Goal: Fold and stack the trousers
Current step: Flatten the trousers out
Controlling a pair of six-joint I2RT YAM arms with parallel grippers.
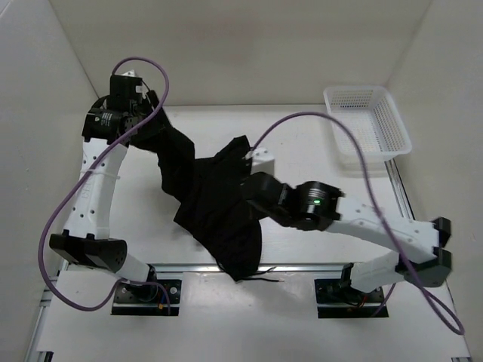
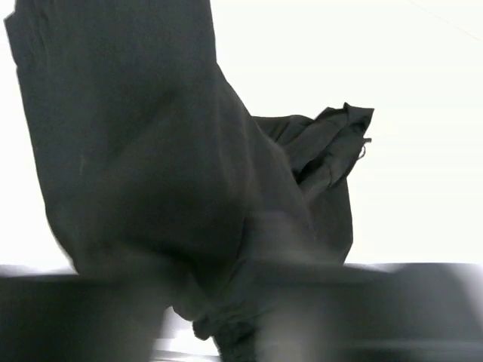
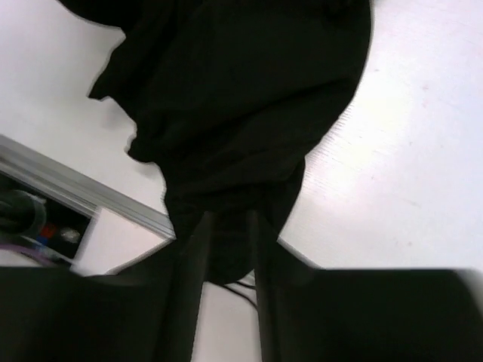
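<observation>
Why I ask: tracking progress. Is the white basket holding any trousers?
No, the white basket shows only bare mesh; the trousers lie outside it.

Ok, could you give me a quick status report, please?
Left gripper open over trousers, raised. Right gripper slightly open above them, mid-table. Trousers bunched, unfolded. Basket far right, not obstructing.

1. Your trousers (image 1: 215,204) stretch across the table (image 1: 302,143) from far left to near edge.
2. At their far end sits your left tool (image 1: 139,113); above their right side, your right tool (image 1: 251,167).
3. The basket (image 1: 356,90) stands far right.
</observation>
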